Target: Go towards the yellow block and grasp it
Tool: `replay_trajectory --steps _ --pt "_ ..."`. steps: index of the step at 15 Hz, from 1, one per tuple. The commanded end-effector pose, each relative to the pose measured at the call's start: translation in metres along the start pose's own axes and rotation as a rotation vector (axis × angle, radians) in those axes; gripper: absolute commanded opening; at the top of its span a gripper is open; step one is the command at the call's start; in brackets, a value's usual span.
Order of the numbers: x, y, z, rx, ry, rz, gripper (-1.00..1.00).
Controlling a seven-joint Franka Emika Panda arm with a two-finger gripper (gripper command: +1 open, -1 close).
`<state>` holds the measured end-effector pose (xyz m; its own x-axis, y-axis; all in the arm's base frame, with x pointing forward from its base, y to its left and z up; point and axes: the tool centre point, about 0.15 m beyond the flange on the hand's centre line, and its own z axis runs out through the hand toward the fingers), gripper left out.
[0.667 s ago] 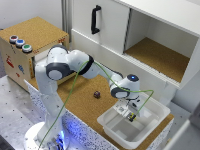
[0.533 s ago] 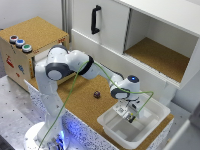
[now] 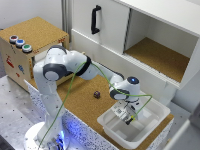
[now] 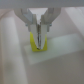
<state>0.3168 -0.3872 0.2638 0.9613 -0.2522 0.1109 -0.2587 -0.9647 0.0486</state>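
Yellow block [image 4: 38, 41] sits behind the fingers [image 4: 44, 31], which are almost closed with nothing between them, low inside the white bin [image 3: 150, 125]. In the exterior view the fingers [image 3: 128, 118] reach down into the bin; the block itself is just a small yellow patch there. The bin's smooth walls stand close around the hand. A small dark cube [image 3: 97, 94] lies apart on the cork-topped bench [image 3: 80, 102]. Behind, a white cabinet [image 3: 150, 35] stands open, cork-lined inside.

Cork-topped counter [image 3: 80, 102] carries 1 small dark cube [image 3: 96, 94] out in the open, and 1 white tray [image 3: 157, 107] at its end.
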Motion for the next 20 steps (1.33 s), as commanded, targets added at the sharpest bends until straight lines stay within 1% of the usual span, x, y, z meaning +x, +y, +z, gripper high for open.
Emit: replay_trajectory --steps 1,6,7,14,18,19,20 --pt "-0.017 -0.001 -0.029 0.015 0.076 0.002 1.0" --pt "-0.002 0.002 -0.019 0.017 0.075 0.017 1.0" --pt "0.003 0.002 -0.015 0.007 0.071 0.009 1.0" --pt "0.022 0.003 0.014 -0.013 0.029 -0.016 1.0" --pt "0.033 -0.001 0.026 -0.04 0.032 -0.027 1.0" --pt "0.035 -0.002 0.029 -0.062 0.038 -0.02 1.0" --pt "0.036 -0.002 0.034 -0.063 0.029 -0.005 1.0"
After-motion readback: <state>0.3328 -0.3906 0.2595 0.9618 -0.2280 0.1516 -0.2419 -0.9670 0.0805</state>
